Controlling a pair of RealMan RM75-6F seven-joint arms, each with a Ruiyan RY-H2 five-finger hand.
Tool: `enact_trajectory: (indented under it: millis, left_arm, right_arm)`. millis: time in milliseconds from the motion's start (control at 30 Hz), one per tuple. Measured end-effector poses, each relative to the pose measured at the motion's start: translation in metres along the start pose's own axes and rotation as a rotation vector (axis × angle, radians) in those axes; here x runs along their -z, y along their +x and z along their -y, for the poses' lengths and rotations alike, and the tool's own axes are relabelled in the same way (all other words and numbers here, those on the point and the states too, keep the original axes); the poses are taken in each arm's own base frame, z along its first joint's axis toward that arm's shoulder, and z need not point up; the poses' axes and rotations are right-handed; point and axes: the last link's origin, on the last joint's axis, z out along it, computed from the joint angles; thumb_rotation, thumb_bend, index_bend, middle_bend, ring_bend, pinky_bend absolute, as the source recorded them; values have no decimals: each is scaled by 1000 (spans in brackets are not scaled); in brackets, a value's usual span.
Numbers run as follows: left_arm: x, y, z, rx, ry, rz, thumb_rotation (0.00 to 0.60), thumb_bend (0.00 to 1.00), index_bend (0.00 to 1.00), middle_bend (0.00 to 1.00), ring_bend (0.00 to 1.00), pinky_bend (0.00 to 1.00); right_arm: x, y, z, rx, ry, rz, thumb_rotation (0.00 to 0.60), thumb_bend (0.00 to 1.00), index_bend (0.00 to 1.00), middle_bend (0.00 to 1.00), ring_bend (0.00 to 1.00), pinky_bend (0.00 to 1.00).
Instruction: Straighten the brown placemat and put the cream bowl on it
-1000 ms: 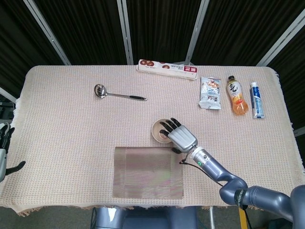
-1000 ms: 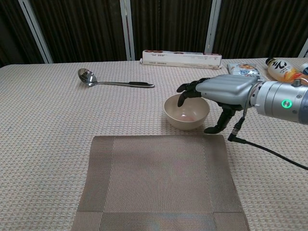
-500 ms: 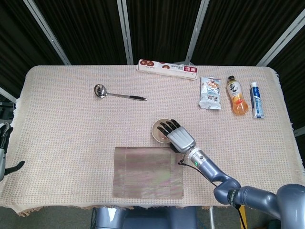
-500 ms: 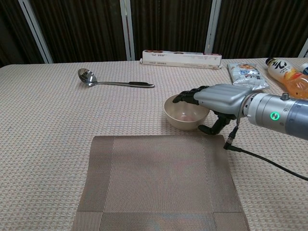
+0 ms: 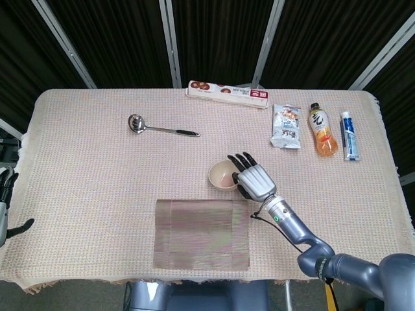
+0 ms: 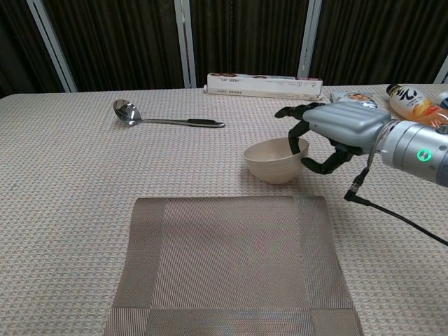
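The brown placemat (image 5: 202, 233) (image 6: 231, 266) lies flat at the table's near edge, its sides parallel to that edge. Just beyond its far right corner is the cream bowl (image 5: 220, 175) (image 6: 271, 164), tilted. My right hand (image 5: 255, 181) (image 6: 336, 133) grips the bowl's right rim, fingers inside and thumb outside. I cannot tell whether the bowl's base still touches the cloth. My left hand (image 5: 6, 201) shows only partly at the far left edge, off the table, fingers apart and holding nothing.
A metal ladle (image 5: 162, 127) (image 6: 164, 119) lies back left. A long box (image 5: 228, 94) (image 6: 264, 85) sits at the far edge. A snack packet (image 5: 286, 126), an orange drink bottle (image 5: 321, 130) (image 6: 413, 100) and a tube (image 5: 349, 135) lie back right.
My right hand shifted from over the bowl to its right side and closed on the rim. The bowl moved slightly right and tipped up.
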Motion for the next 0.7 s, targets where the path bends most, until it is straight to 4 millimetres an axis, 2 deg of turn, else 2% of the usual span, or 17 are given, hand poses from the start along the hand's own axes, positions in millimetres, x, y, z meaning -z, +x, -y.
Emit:
enact_trajectory:
  millis: [167,400,533,667,700]
  left_arm:
    - [1,2,-1,5,-3,-4,600,0,0,0,0,0]
    - [2,2,-4,9,-14,-3,600,0,0,0,0,0]
    - [3,3,-6,14,-21,-7,600,0,0,0,0,0]
    - [4,3,-8,17,-30,-7,600,0,0,0,0,0]
    - [4,3,-9,17,-31,-6,600,0,0,0,0,0]
  right_arm:
    - [13,18,-29,3,-48,-68,600,439,654,0,0,0]
    - [43,39,-87,4,-167,-129,600,439,641,0,0,0]
    - [60,38,-114,5,-233,-122,600,439,650,0,0,0]
    - [78,26,-137,11,-299,-80,600,439,777,0,0,0]
    - [82,22,-141,10,-311,-69,600,439,776,0,0,0]
